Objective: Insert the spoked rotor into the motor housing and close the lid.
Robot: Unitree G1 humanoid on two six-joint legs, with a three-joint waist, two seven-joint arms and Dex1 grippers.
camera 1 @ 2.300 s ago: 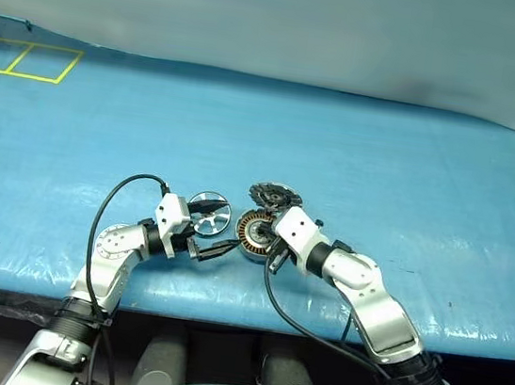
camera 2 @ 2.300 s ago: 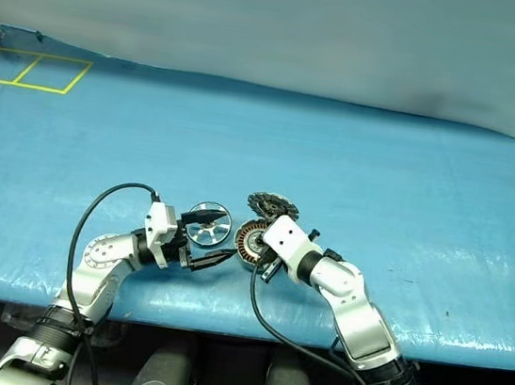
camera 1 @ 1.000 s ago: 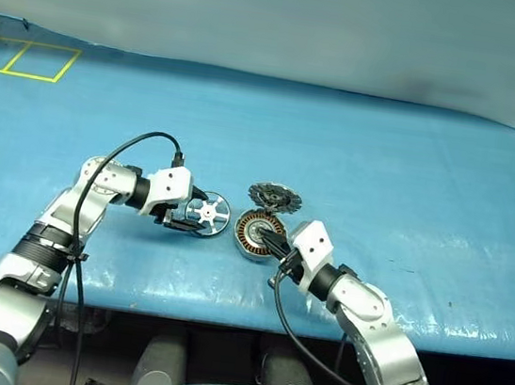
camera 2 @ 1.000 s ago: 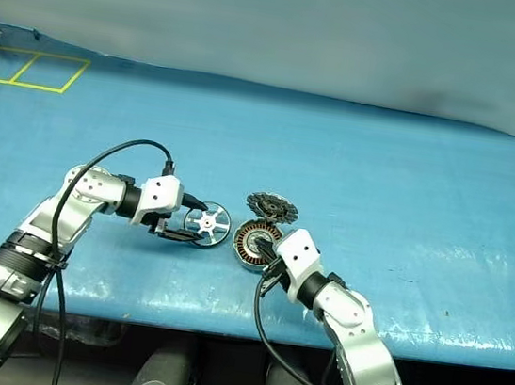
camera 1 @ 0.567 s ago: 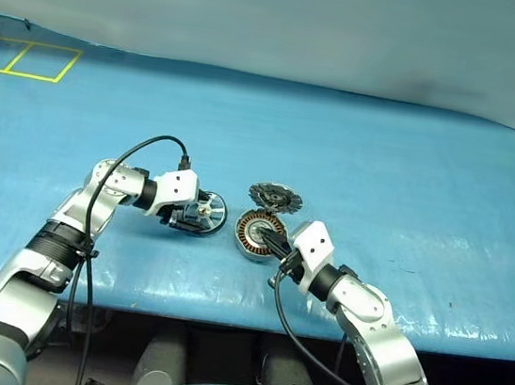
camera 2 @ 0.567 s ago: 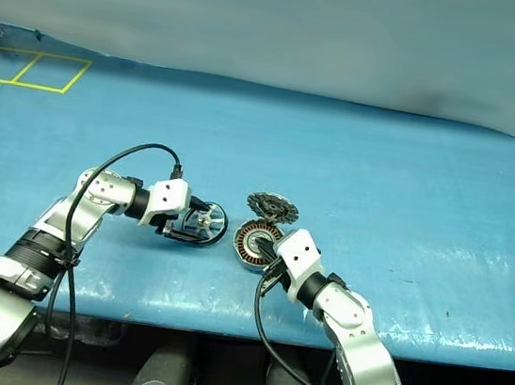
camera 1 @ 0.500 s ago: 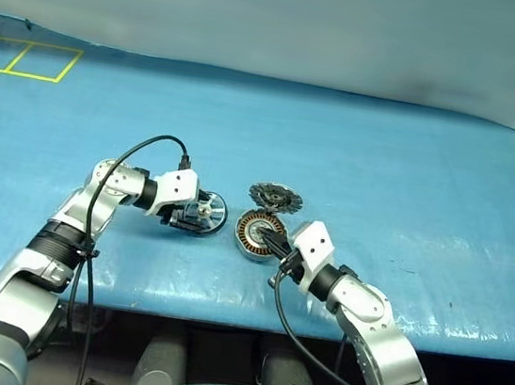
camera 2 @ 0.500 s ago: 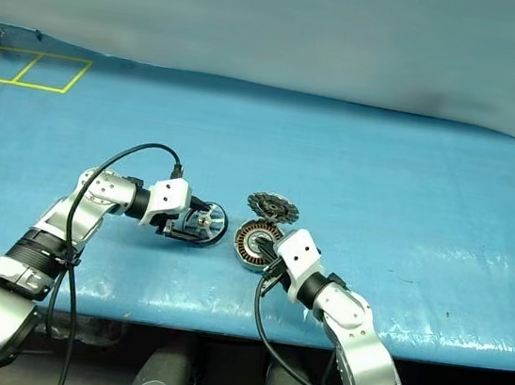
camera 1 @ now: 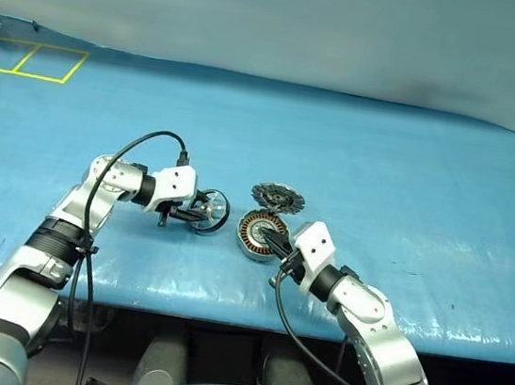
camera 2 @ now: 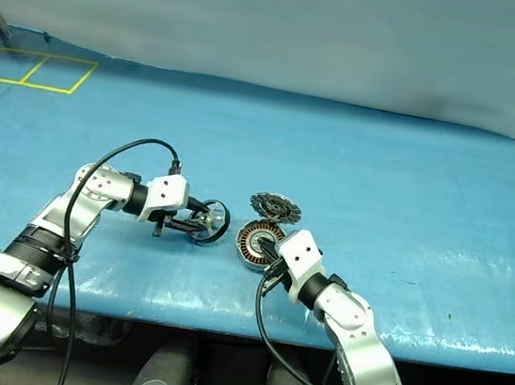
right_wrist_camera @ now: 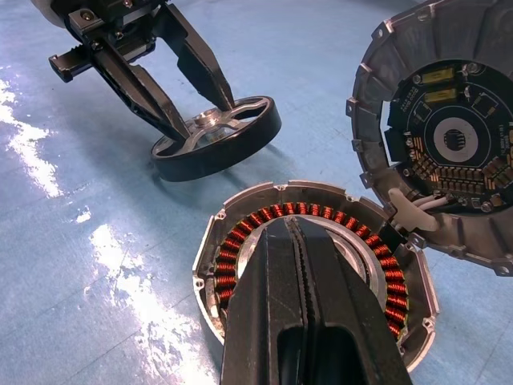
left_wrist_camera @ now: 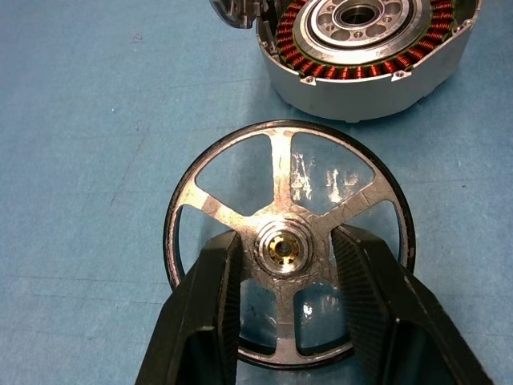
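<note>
Silvery metal is shining on the spoked rotor [left_wrist_camera: 286, 249], and it is not in its home yet. It is sitting on the blue cover [camera 1: 412, 175], just beside the motor housing [right_wrist_camera: 317, 269], with its far edge tipping up a little. The left gripper [left_wrist_camera: 286, 265] is pinching the small hub in the middle of the rotor, one black finger on each side. So the grab looks like it is working, but I think the carrying part is not started.

The motor housing is lying open, and its ring of copper-brown wire is showing all the way round. Nothing is sitting inside it yet. The lid [right_wrist_camera: 449, 132] is standing up and leaning back at the far side of the housing, joined at its edge. Its dark middle with tiny parts is facing the camera.

The right gripper [right_wrist_camera: 300, 241] is pressed together with nothing in between. Its tip is resting down on the middle of the housing, maybe to stop it sliding.

So two big jobs are waiting, I think. The rotor is needing a lift over and a drop into the housing. After that, the lid is needing a push down to shut.
</note>
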